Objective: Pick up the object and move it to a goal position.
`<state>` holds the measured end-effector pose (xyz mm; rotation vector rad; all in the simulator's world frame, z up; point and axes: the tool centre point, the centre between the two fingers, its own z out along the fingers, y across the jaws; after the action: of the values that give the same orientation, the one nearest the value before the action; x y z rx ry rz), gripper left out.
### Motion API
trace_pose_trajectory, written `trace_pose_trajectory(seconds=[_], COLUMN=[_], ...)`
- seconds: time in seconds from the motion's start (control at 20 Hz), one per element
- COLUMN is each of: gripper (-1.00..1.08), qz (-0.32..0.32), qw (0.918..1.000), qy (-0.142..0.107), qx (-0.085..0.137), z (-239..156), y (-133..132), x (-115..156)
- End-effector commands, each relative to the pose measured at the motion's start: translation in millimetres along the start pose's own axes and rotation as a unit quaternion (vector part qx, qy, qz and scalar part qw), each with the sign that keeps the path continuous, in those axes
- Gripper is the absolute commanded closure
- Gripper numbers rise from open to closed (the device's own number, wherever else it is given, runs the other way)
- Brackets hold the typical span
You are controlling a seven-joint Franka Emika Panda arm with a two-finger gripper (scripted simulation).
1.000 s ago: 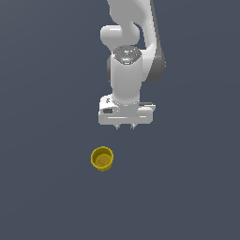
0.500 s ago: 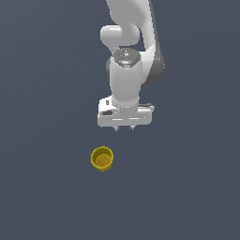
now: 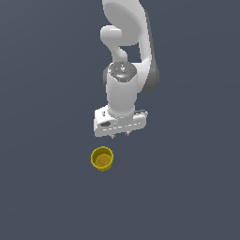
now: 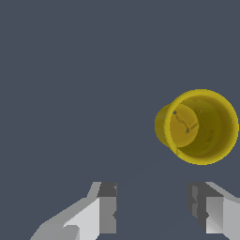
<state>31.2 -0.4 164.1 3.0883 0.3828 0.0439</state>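
A small yellow round cup [image 3: 102, 159] with a thick rim stands upright on the dark grey floor, its hollow facing up. It also shows in the wrist view [image 4: 199, 126], off to one side of the fingers. My white gripper [image 3: 121, 136] hangs above the floor, up and toward the exterior view's right of the cup, not touching it. Its jaws are open and empty; in the wrist view the gripper [image 4: 152, 206] shows two fingertips [image 4: 107, 206] set wide apart with bare floor between them.
Only the plain dark grey floor [image 3: 187, 187] surrounds the cup and the arm [image 3: 129, 51]. No goal marker shows in either view.
The gripper has come down and toward the exterior view's left, closer to the cup. The cup has not moved.
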Motion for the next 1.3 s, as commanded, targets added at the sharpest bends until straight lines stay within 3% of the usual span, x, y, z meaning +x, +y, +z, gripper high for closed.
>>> trace_pose_trajectory(seconds=[0.0,0.65,0.95,1.25], gripper=[-0.20,-0.20,-0.20,-0.20], qz=[-0.034,-0.181,-0.207,-0.208], qw=[0.9994,0.9829,0.9775,0.9773], qy=[-0.004,-0.023,-0.027,-0.027], qx=[-0.006,-0.026,-0.029,-0.029], z=[10.0,55.7,64.4,66.7], y=[7.9,41.7,47.8,48.5], x=[3.0,13.5,14.7,14.4])
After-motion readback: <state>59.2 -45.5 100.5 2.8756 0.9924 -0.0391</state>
